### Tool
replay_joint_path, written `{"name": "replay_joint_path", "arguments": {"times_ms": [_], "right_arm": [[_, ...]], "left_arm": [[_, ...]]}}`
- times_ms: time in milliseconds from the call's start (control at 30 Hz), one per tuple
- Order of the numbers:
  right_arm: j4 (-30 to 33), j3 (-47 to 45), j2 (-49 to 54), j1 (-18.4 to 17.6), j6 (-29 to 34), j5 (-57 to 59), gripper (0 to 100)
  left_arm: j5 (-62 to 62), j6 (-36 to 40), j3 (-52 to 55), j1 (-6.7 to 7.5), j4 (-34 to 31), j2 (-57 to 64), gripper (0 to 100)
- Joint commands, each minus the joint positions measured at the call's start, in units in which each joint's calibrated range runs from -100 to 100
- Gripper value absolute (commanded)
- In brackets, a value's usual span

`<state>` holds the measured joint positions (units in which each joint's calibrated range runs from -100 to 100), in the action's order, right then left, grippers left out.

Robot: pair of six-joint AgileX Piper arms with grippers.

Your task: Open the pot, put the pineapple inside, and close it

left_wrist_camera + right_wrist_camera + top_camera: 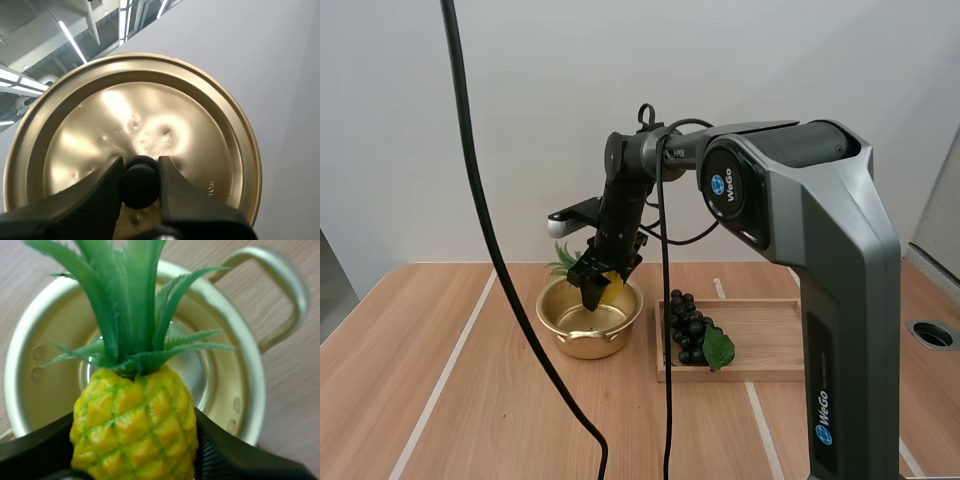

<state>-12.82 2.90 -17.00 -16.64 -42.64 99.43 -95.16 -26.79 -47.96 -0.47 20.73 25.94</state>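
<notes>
- The pineapple [134,430] hangs over the open pot [548,305], leafy crown leading, lined up to go in.
- My right claw [600,282] pinches its yellow body from both sides.
- My left claw [140,166] clamps the lid [90,120] by its black knob [139,182], holding it clear of the pot's mouth.

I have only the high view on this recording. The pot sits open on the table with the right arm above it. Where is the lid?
Observer: The left gripper is shut on the black knob of the lid, holding it aloft.
Operator: And the other arm, what is it carrying?
Observer: The right gripper pinches a yellow pineapple by its body, the leafy crown stretched over the open mouth of the pot.
</notes>
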Motion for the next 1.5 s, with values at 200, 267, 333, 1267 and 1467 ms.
{"name": "replay_joint_path", "arguments": {"times_ms": [200,267,333,1267,1467], "right_arm": [[-1.53,-1.02,-3.91,-0.41,-1.24,0.57,0],[-1.53,-1.02,-4.63,-0.45,-1.39,0.57,0],[-1.75,-1.02,-4.97,-0.45,-1.39,0.57,0],[-1.65,-1.02,-6.58,-0.45,-1.29,0.57,58],[-1.54,-1.02,-6.58,-0.45,-1.39,0.57,73]], "left_arm": [[0.45,0.51,-0.24,0.15,-0.03,0.04,0],[0.45,0.51,-0.24,0.15,-0.03,0.04,0],[0.45,0.51,-0.24,0.15,-0.03,0.04,0],[-0.06,0.51,-0.24,0.15,-0.03,0.04,0],[-0.06,0.51,-0.24,0.15,-0.03,0.04,0]]}}
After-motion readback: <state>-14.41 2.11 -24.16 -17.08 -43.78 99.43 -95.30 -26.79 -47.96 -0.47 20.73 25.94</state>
